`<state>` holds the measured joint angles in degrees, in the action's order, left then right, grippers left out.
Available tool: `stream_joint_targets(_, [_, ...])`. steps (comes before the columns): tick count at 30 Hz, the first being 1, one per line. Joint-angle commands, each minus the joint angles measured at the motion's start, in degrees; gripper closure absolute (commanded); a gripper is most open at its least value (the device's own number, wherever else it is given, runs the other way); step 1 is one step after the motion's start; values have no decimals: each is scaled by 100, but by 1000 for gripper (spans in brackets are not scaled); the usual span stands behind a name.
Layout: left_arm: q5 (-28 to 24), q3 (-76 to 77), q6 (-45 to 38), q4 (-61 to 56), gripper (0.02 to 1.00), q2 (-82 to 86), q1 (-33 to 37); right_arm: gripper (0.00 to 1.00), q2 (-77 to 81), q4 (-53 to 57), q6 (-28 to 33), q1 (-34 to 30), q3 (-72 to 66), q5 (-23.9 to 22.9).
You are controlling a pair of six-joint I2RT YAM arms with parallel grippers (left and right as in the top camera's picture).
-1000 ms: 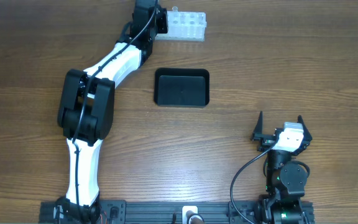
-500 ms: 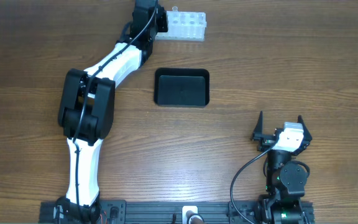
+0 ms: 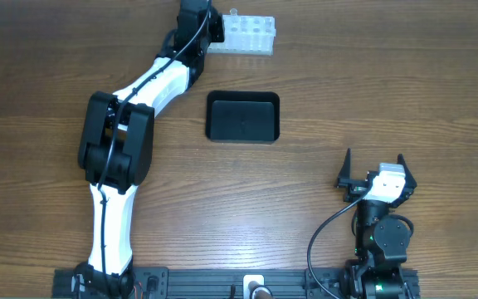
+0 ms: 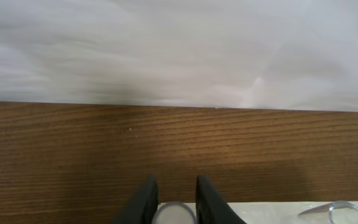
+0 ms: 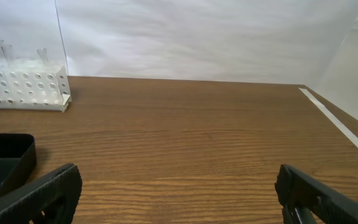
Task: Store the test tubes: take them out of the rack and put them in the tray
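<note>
Gripping a test tube in the white rack, top centre, with the left hand closed. Holding the right hand wide open, lower right. Below rack: black tray.

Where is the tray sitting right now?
In the top view the black tray sits mid-table, just toward the arm bases from the white rack and apart from it, with the left arm on its left.

The left arm is white-shelled with black joints, cable and claw.
</note>
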<state>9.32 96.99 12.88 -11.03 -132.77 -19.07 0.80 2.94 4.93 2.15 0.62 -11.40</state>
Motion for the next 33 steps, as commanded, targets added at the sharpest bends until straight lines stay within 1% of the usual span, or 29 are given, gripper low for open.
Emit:
stream_joint_targets(1, [63,129,-44,-39,831,-120,-22,9,-52,9,31,-42,-33,-68])
stream_joint_targets(19, [63,129,-55,-105,882,35,-48,9,-52,9,31,-42,-33,-68])
stream_joint_targets(25, [90,129,-223,142,893,660,-70,9,-52,9,31,-42,-33,-68])
stream_joint_targets(27, [208,129,-289,212,890,964,-101,9,-52,9,31,-42,-33,-68])
stream_joint_targets(33, [258,129,-826,321,882,1976,-219,7,-52,9,31,-42,-33,-68])
